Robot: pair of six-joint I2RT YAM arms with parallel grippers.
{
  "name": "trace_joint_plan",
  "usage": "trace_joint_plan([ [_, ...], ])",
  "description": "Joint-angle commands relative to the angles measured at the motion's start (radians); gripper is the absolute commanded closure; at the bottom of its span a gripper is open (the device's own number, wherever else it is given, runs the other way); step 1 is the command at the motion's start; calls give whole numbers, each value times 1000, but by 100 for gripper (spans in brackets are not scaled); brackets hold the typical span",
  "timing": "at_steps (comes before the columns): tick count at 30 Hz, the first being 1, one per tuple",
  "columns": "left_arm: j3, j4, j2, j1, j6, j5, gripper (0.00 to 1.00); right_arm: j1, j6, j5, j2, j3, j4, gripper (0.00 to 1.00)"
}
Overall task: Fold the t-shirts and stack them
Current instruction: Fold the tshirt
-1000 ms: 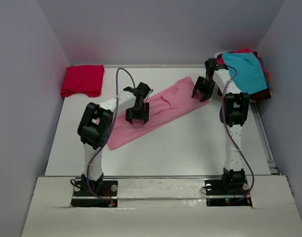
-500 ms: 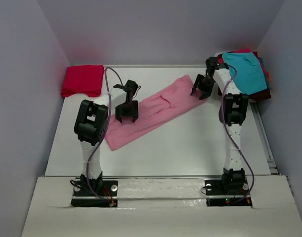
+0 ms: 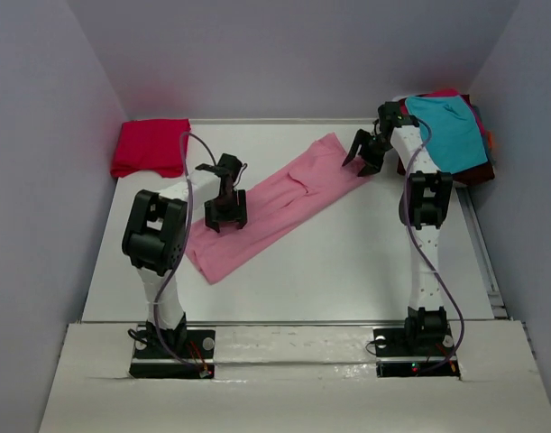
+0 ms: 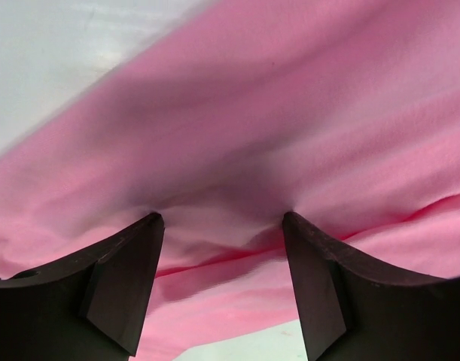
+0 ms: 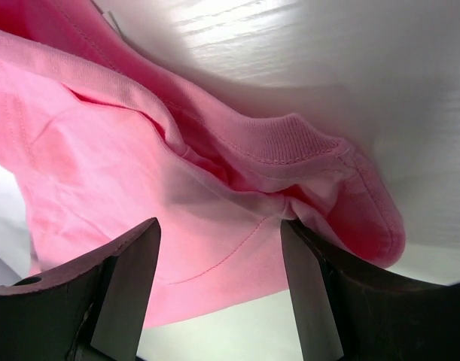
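Note:
A light pink t-shirt (image 3: 284, 194), folded into a long strip, lies diagonally across the white table (image 3: 347, 262). My left gripper (image 3: 225, 219) stands open over the strip's lower-left half. In the left wrist view its fingertips (image 4: 150, 226) press into the pink cloth (image 4: 290, 113), and nothing is pinched between them. At the strip's far-right end my right gripper (image 3: 361, 160) is open too, its jaws straddling the cloth just below the ribbed collar (image 5: 290, 143). A folded crimson t-shirt (image 3: 151, 147) sits at the back left. A teal t-shirt (image 3: 451, 131) tops a pile at the back right.
The back-right pile holds darker maroon cloth (image 3: 476, 171) under the teal one and lies close behind my right arm. Grey walls close in the table on the left, back and right. A metal rail (image 3: 482, 253) runs along the right edge.
My left gripper slid along the pink strip toward its lower-left end, and the left elbow swung left. My right gripper's jaws spread wider and it edged back at the collar end.

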Motion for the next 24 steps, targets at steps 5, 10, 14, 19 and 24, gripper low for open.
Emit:
trace_joint_plan([
  [5,-204,-15,-100,1,-35,118,23,-2,-62,-81,71,-9,118,27],
  [10,-179,-44,-163,-10,-38,95,23,-2,-63,-114,51,-37,144,26],
  [14,-66,-101,-174,-41,-34,55,23,-2,-70,-129,-7,-57,155,23],
  [19,87,-165,-140,-64,-9,-79,23,-2,-67,-133,-119,-112,172,18],
  [24,248,-230,-91,-73,23,-156,23,-2,-51,-164,-217,-187,152,18],
])
